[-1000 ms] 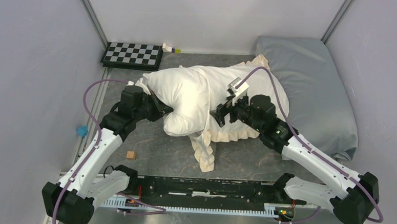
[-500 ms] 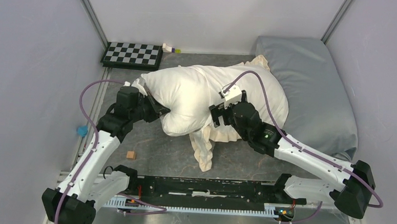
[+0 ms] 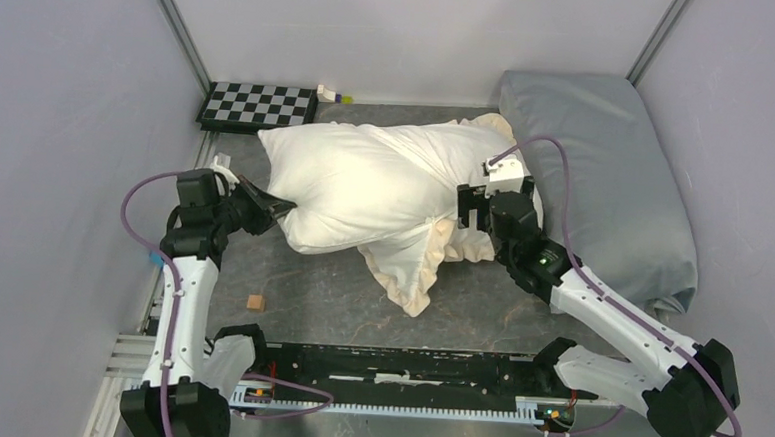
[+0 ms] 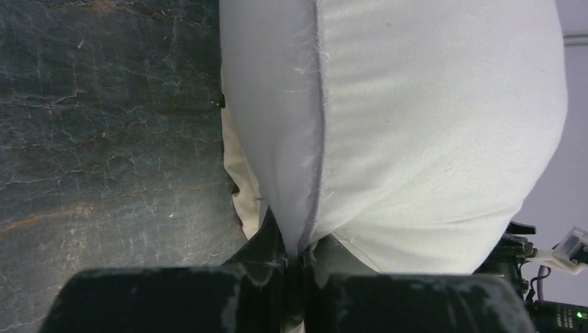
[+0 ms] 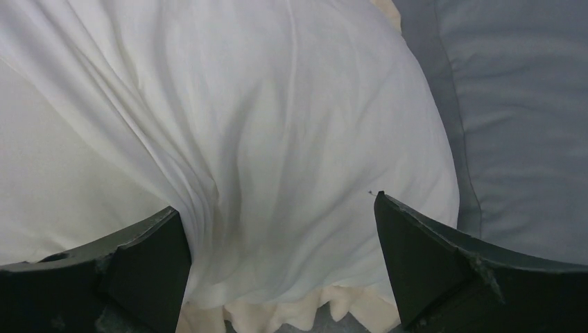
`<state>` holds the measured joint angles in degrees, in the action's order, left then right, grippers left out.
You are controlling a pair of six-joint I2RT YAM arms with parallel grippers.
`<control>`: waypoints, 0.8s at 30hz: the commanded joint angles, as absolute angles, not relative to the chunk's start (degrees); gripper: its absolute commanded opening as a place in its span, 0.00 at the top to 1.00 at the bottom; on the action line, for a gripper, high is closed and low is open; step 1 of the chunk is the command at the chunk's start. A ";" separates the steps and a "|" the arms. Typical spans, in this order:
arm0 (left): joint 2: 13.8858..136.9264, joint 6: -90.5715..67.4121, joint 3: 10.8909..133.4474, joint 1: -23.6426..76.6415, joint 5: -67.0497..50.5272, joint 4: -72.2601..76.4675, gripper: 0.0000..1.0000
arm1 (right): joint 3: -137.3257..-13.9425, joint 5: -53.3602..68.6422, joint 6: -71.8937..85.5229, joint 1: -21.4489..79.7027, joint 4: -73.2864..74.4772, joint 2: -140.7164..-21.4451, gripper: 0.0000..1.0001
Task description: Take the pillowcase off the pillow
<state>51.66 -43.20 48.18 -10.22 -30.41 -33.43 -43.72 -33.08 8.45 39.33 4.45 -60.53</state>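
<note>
Jaws first: pinched tight at the left gripper (image 4: 298,257) on the seamed left corner of the pillow (image 3: 366,177); spread wide at the right gripper (image 5: 281,229), gripping nothing, poised over the pillow's right end, near the pale blue-grey pillow (image 3: 606,170).

Can see the white pillow stretched across the middle of the table (image 3: 309,295), with the pillowcase (image 3: 411,270) bunched at its near right side and the frill spilling toward the near edge. Cannot tell how much of the right end sits inside the cover.

2 risks, by judgement:
- Could lose the corner under a hard pull, given so thin a bite of seam.
- Could catch pillow and cover together on closing the right side, dragging both rather than parting them.
</note>
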 commanded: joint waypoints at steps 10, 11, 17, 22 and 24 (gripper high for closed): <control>43.28 -47.52 43.95 -13.76 -34.70 -20.91 0.98 | -44.95 3.30 0.81 34.76 5.25 -56.26 0.02; 42.87 -47.63 44.15 -13.58 -34.72 -20.92 0.98 | -45.76 6.68 1.19 35.15 6.05 -56.47 0.02; 42.88 -49.49 43.66 -11.96 -35.37 -19.49 0.98 | -49.39 3.36 1.41 45.51 9.98 -54.93 0.02; 41.70 -51.07 44.24 -11.12 -35.75 -19.51 0.98 | -50.05 -1.95 5.56 54.03 13.51 -55.39 0.02; 40.77 -52.11 44.77 -11.16 -35.77 -19.51 0.98 | -48.39 -6.11 7.91 56.66 13.46 -55.96 0.02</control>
<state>43.57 -48.03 42.72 -11.27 -34.74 -26.06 -48.29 0.38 3.73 53.08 11.53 -55.92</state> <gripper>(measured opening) 0.083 0.982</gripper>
